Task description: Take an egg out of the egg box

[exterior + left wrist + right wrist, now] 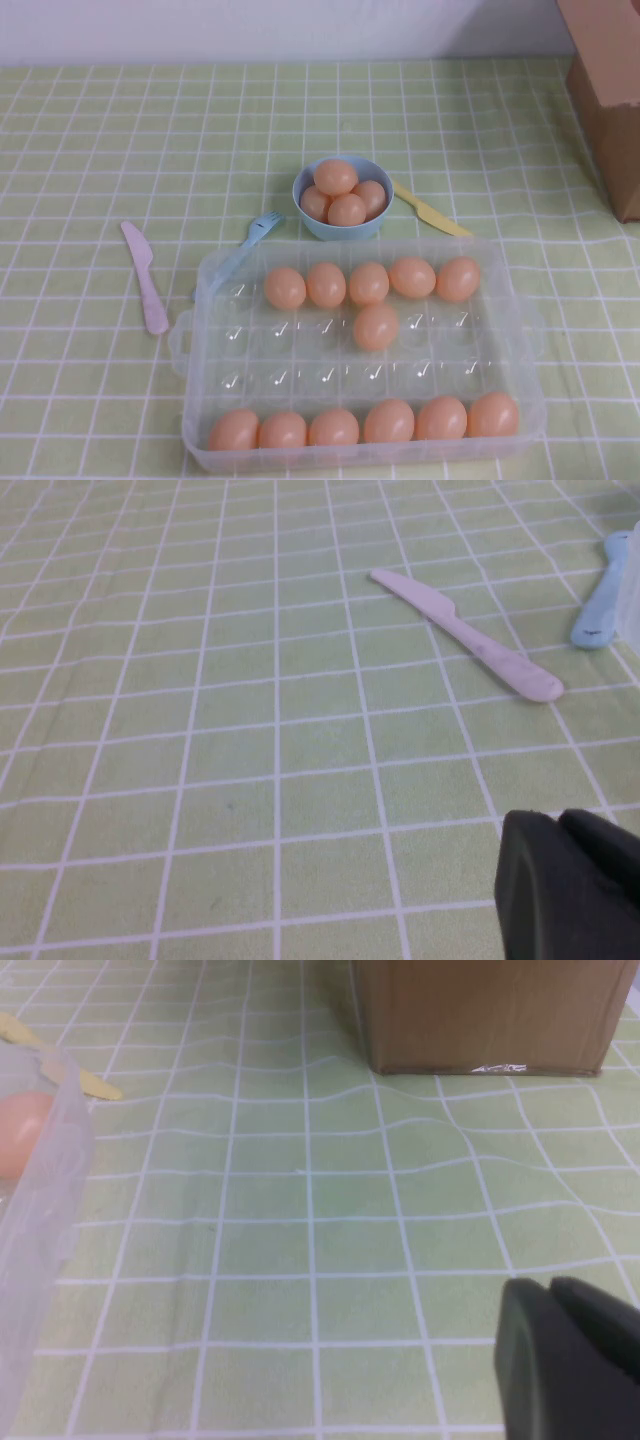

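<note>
High view lacks both arms; left claw (pixel 572 880) and right claw (pixel 570 1355) states unclear, no readable writing.

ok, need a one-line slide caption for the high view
Clear egg box holding twelve eggs, one lone egg mid-tray, blue bowl of four eggs behind; neither the left gripper nor the right gripper appears in this view.

left claw (pixel 575 885) cropped, right claw (pixel 572 1360) cropped

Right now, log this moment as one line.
left tool: parked over cloth near pink knife | right tool: parked beside egg box | eggs in box, none held
</note>
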Action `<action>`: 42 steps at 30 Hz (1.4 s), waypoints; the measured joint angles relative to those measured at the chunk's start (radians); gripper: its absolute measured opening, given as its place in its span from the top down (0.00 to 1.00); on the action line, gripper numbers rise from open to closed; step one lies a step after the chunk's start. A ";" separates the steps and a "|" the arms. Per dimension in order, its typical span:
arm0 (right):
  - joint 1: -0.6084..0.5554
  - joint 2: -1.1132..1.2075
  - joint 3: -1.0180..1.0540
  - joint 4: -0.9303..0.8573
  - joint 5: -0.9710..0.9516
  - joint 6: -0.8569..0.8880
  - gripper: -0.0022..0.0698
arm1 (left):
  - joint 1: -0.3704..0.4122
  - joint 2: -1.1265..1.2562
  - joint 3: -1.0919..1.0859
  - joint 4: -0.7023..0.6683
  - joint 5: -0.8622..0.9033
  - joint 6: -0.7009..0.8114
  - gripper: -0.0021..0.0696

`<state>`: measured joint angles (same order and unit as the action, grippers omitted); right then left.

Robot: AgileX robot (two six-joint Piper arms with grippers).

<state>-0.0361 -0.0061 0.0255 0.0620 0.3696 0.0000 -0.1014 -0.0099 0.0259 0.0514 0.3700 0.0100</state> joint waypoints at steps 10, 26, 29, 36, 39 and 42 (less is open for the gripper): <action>0.000 0.000 0.000 0.000 0.000 0.000 0.99 | 0.000 0.000 0.000 0.000 0.000 0.000 0.98; 0.000 0.000 0.000 0.000 0.000 0.000 0.99 | 0.000 0.000 0.000 0.000 0.000 0.000 0.98; 0.000 0.000 0.000 0.000 0.000 0.000 0.99 | 0.000 0.000 0.000 0.000 0.000 0.000 0.98; 0.000 0.000 0.000 0.193 -0.002 0.000 0.99 | 0.000 0.000 0.000 0.000 0.000 0.000 0.98; 0.000 0.000 0.000 0.416 -0.007 0.000 0.99 | 0.000 0.000 0.000 0.000 0.000 0.000 0.98; 0.000 0.000 0.000 0.732 -0.011 0.000 0.99 | 0.000 0.000 0.000 0.000 0.000 0.000 0.98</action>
<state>-0.0361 -0.0061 0.0255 0.7937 0.3585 0.0000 -0.1014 -0.0099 0.0259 0.0514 0.3700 0.0100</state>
